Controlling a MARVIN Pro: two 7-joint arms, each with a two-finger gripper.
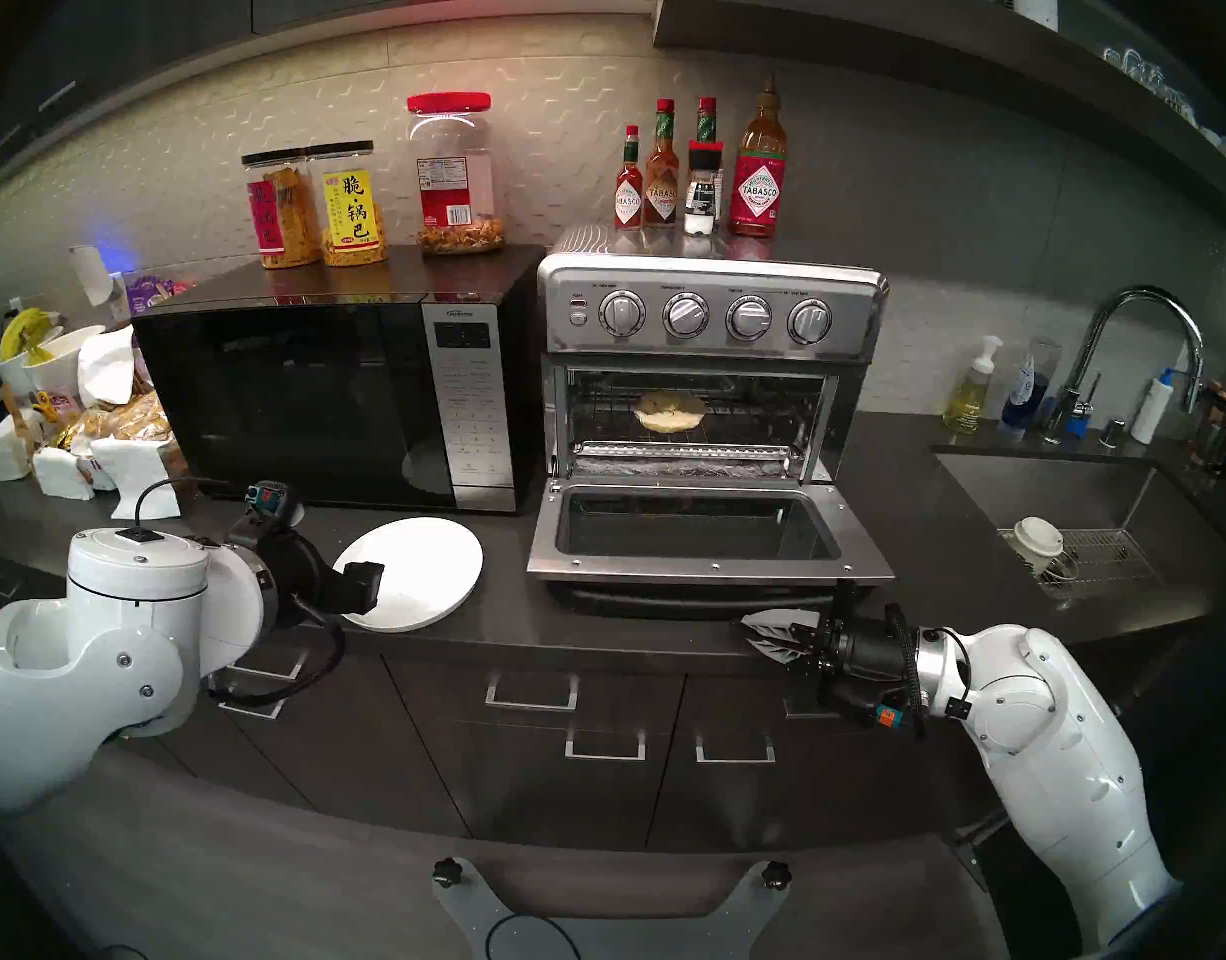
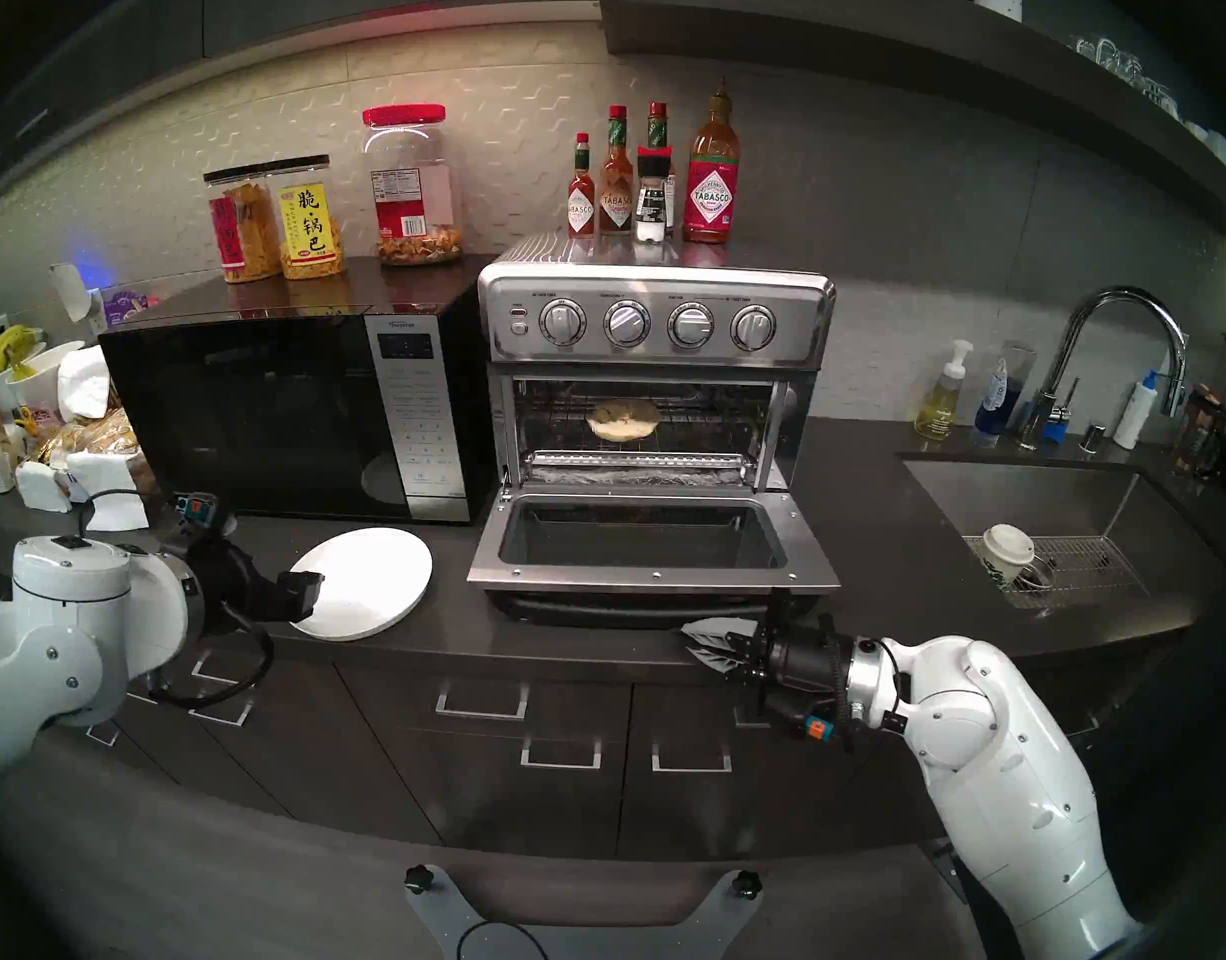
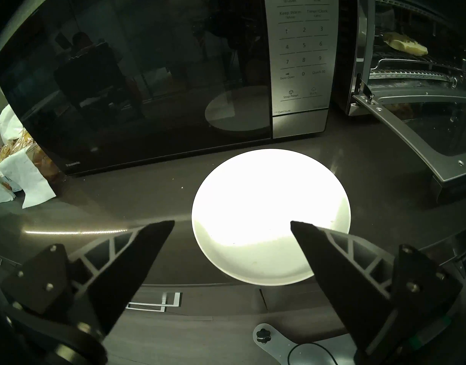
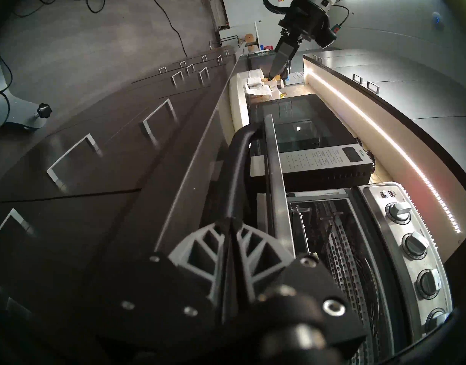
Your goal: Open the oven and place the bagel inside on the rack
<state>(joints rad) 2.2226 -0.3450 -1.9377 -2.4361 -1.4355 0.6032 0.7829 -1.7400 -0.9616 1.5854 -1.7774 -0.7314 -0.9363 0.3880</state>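
In the head view, you see the oven (image 1: 707, 383) at centre with its door (image 1: 700, 536) dropped flat toward you. The bagel (image 1: 669, 413) lies on the rack (image 1: 748, 418) in the middle of the cavity. At lower left, your left gripper (image 1: 360, 584) hangs over the near edge of the white plate (image 1: 423, 564). At lower right, your right gripper (image 1: 762, 634) sits just below the door's front edge, fingers closing on the door's handle.

In the left wrist view, your fingers (image 3: 137, 264) stand spread wide and empty at the bottom corners, the plate (image 3: 266, 211) between them, the microwave (image 3: 137, 74) above, and the bagel (image 3: 405, 47) at the upper right.

In the right wrist view, your fingers (image 4: 255, 251) are closing at centre, with the door's black bar handle (image 4: 237, 177) between them.
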